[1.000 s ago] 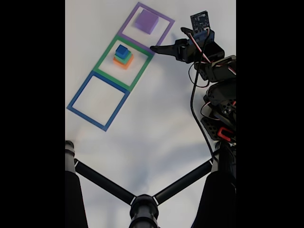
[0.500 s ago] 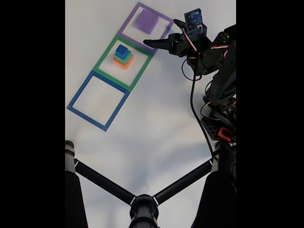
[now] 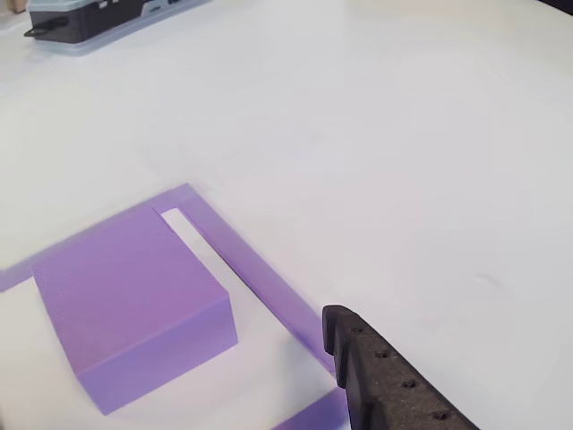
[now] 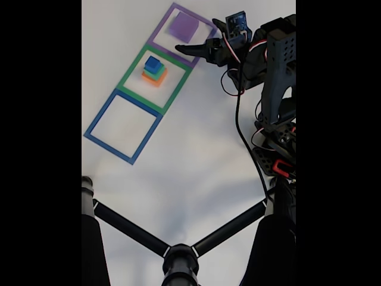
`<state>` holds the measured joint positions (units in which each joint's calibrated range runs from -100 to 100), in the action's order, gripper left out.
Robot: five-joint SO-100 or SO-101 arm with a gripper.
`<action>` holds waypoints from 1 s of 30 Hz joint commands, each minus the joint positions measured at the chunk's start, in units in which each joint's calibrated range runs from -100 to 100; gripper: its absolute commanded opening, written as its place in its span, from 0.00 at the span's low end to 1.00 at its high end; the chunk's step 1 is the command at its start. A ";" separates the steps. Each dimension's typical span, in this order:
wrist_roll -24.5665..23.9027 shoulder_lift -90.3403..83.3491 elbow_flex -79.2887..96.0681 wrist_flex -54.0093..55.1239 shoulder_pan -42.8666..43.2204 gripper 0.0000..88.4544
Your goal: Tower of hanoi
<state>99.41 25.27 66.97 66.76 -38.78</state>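
On the white table (image 4: 196, 155), a blue-topped (image 4: 153, 63), green (image 4: 156, 72) and orange (image 4: 153, 79) foam stack sits inside the green tape square (image 4: 132, 91); at one o'clock from it, the purple block (image 4: 183, 25) lies alone in the purple tape square (image 4: 203, 44). The gripper (image 4: 189, 50), empty, hovers at the purple block's five o'clock, though whether its jaws are parted is unclear. The light, soft blocks likely suit a gentle side pinch.

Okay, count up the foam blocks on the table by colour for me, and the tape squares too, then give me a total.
Purple block: 1
Orange block: 1
Green block: 1
Blue block: 1
Purple tape square: 1
Green tape square: 1
Blue tape square: 1
Total: 7, made up of 4 blocks and 3 tape squares.
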 commanded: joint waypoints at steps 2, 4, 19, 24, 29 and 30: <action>0.59 1.17 -3.31 2.24 2.29 0.64; 0.59 2.53 -5.04 2.40 2.52 0.64; 0.59 7.82 -14.49 2.00 3.13 0.64; 0.59 8.46 -16.13 1.76 4.73 0.65; 0.59 8.94 -16.31 1.67 5.72 0.65; 0.59 9.02 -16.22 1.59 5.72 0.65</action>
<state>99.61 34.84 51.83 67.79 -34.11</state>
